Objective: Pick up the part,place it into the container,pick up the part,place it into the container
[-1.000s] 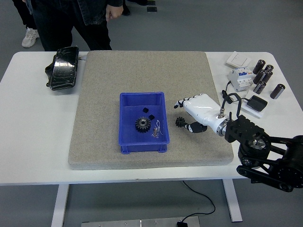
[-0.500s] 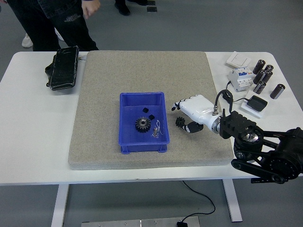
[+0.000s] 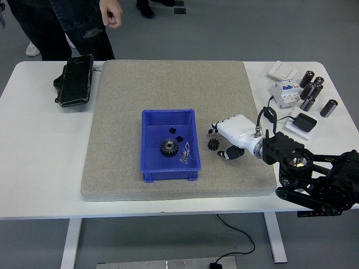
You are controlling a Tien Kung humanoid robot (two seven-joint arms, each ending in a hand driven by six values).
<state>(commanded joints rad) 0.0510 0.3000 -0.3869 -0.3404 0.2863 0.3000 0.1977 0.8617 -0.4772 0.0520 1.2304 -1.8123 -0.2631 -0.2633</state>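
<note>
One big black gear [image 3: 169,147] already lies in the blue plastic bin [image 3: 168,116] mid-table. A small black gear [image 3: 213,144] sits on the grey mat just right of it. The white robot hand [image 3: 220,140] hovers beside it, fingers loosely spread, holding nothing. Next it must pinch that gear.

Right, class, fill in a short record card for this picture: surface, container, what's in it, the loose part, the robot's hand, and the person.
surface: grey felt mat on a white table
container: blue bin, mid-mat
contents: black gear, small black bits, some pale wire
loose part: small black gear on the mat, right of the bin
right hand: beside the small gear, fingers relaxed, holding nothing
left hand: not in view
person: standing at the far-left side, hand hanging free
</note>
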